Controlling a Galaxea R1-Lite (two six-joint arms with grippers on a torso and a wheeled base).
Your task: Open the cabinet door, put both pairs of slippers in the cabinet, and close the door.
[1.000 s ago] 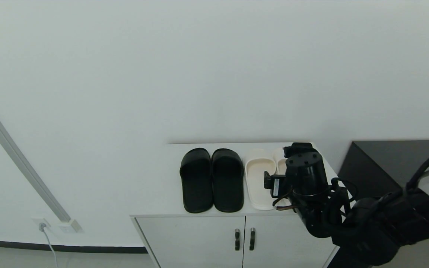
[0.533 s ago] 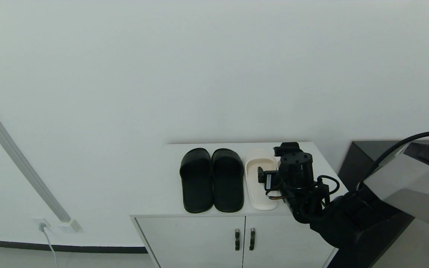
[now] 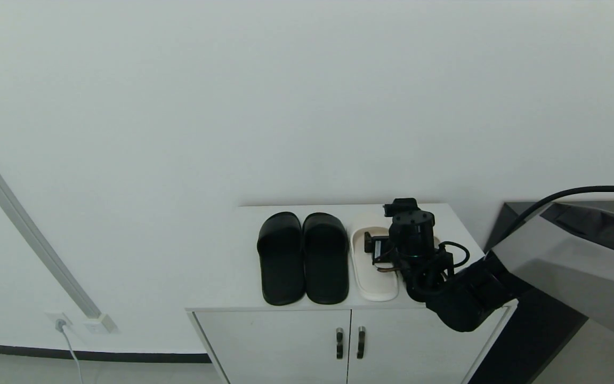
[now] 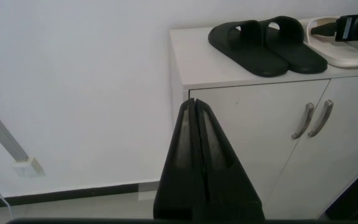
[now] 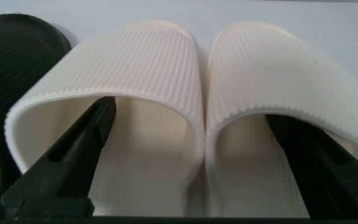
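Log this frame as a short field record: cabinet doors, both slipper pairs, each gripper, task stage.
cabinet doors: both shut
black slippers: side by side on the cabinet top, untouched
white slippers: on the cabinet top, beside the black pair
right gripper: open, one finger inside each white slipper
left gripper: shut, empty, apart from the cabinet
task stage: door not yet opened; both pairs on top

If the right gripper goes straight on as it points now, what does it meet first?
Likely the white slippers, at their toes: right gripper has one finger under each strap. Depth unclear.
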